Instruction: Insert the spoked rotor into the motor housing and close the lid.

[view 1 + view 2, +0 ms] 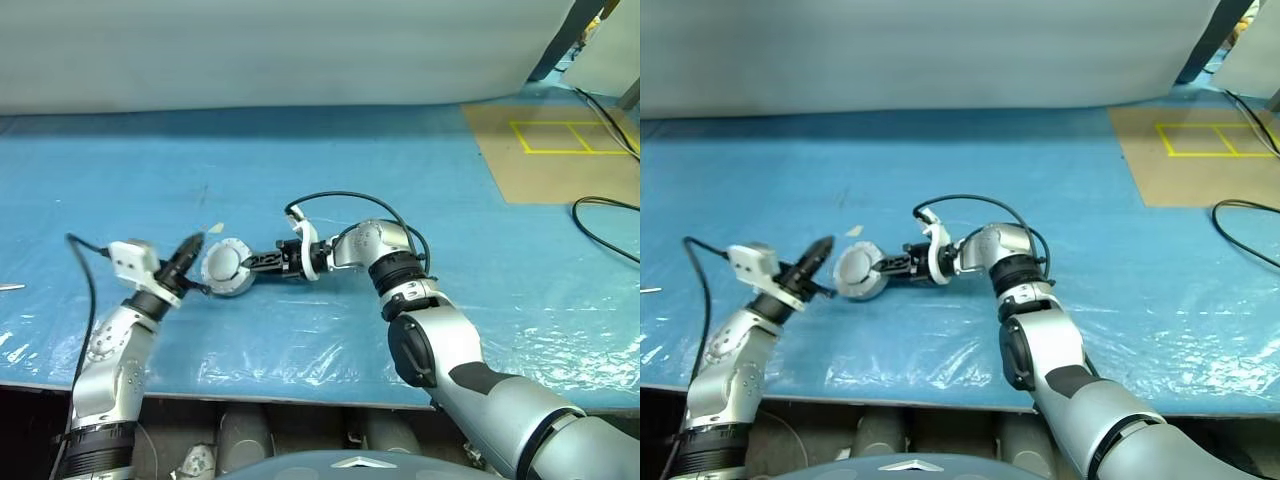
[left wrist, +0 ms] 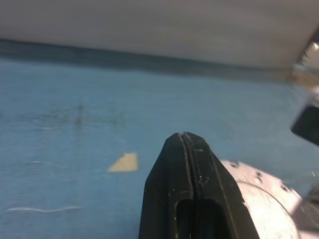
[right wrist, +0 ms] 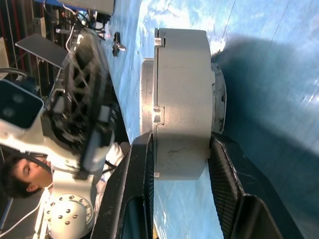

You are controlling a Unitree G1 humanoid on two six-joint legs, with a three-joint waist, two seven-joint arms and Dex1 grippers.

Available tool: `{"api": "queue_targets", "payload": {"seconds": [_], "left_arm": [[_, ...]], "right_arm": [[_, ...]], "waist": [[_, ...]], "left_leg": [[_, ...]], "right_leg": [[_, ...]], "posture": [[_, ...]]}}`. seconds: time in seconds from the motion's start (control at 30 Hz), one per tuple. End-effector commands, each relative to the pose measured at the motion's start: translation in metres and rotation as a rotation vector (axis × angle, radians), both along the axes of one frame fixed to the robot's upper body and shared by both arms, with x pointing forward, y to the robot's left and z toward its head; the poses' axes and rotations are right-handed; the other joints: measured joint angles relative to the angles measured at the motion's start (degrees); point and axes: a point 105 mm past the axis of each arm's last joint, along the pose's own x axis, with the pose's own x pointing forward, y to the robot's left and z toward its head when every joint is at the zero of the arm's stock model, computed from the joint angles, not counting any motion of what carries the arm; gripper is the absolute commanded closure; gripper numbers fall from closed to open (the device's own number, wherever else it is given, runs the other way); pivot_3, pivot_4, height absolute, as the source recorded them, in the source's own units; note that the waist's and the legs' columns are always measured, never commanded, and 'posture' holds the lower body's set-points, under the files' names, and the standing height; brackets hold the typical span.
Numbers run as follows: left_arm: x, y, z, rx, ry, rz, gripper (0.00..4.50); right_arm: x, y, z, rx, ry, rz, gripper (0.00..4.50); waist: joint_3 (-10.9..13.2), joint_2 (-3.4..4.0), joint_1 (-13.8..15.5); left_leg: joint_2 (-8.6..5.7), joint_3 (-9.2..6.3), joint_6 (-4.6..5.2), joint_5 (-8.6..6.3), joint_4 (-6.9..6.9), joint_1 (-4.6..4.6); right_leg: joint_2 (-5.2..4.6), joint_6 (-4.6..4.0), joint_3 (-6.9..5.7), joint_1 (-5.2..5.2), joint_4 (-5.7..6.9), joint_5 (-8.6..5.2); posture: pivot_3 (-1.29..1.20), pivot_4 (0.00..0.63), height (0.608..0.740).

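Blue plastic sheeting covered the table (image 1: 330,190). Toward its near edge, left of the middle, the right gripper (image 3: 179,149) clamped the motor housing (image 1: 228,267) with the lid (image 3: 147,94) on it, across its flat faces. Just beside it, the left gripper (image 1: 192,247) pointed away, fingers (image 2: 192,184) pressed together, empty. Farther back lay yellow tape (image 2: 124,163).
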Motion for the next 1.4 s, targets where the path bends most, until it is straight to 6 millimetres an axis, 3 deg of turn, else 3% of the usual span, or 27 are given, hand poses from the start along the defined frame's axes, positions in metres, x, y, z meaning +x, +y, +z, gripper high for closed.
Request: {"api": "queue_targets", "payload": {"seconds": [0.03,0.13,0.23,0.4,0.6,0.7,0.87,1.4], "left_arm": [[-0.004,0.022,0.015,-0.098,-0.032,0.096,4.50],[-0.005,0.028,0.012,-0.211,-0.004,0.121,4.50],[-0.003,0.030,0.006,-0.356,0.028,0.135,3.94],[-0.002,0.008,0.003,-0.596,0.066,0.043,2.20],[0.000,-0.010,0.000,-0.741,0.080,0.005,0.10],[0.006,-0.008,-0.003,-0.786,0.103,0.041,0.01],[0.013,-0.032,0.002,-0.891,0.156,-0.086,0.01],[0.019,-0.053,0.010,-1.033,0.175,-0.228,0.01]], "right_arm": [[0.019,-0.002,0.014,0.094,-0.042,-0.131,3.36],[0.028,-0.002,0.020,0.128,-0.060,-0.196,3.36],[0.038,-0.003,0.030,0.177,-0.076,-0.262,3.36],[0.054,-0.010,0.051,0.277,-0.101,-0.369,3.36],[0.062,-0.012,0.058,0.307,-0.127,-0.410,3.36],[0.062,-0.010,0.065,0.335,-0.133,-0.406,3.36],[0.050,0.001,0.079,0.423,-0.116,-0.319,3.36],[0.018,0.019,0.081,0.471,-0.076,-0.122,3.36]], "waist": [[0.00,-0.01,0.11],[0.01,-0.01,0.30],[0.02,-0.04,0.34],[0.02,-0.06,0.39],[0.02,-0.09,0.22],[0.02,-0.10,0.23],[0.02,-0.10,0.26],[0.01,-0.12,0.59]], "left_leg": [[-0.01,0.00,0.00,0.00,0.01,-0.02],[-0.01,0.00,0.00,0.00,0.02,-0.12],[0.00,0.00,-0.01,0.01,0.02,-0.26],[0.07,-0.05,-0.02,0.01,-0.01,-0.65],[0.17,-0.08,-0.12,-0.05,-0.06,-0.82],[0.27,-0.12,-0.17,-0.08,-0.06,-0.83],[0.27,-0.16,-0.17,-0.08,0.02,-0.84],[0.27,-0.23,-0.17,-0.08,0.13,-0.90]], "right_leg": [[0.00,0.00,0.00,0.00,-0.02,0.00],[-0.01,0.00,-0.01,-0.01,-0.14,0.00],[-0.01,0.02,-0.06,-0.03,-0.29,0.02],[0.02,0.27,-0.23,-0.13,-0.62,0.18],[0.12,0.43,-0.33,-0.17,-0.75,0.29],[0.23,0.43,-0.36,-0.17,-0.76,0.29],[0.24,0.45,-0.36,-0.17,-0.73,0.31],[0.24,0.49,-0.38,-0.16,-0.69,0.34]], "posture": [[0.00,0.150,0.740],[0.00,0.150,0.740],[0.00,0.150,0.740],[0.00,0.150,0.740],[0.00,0.150,0.740],[0.00,0.150,0.740],[0.00,0.150,0.740],[0.00,0.150,0.740]]}}
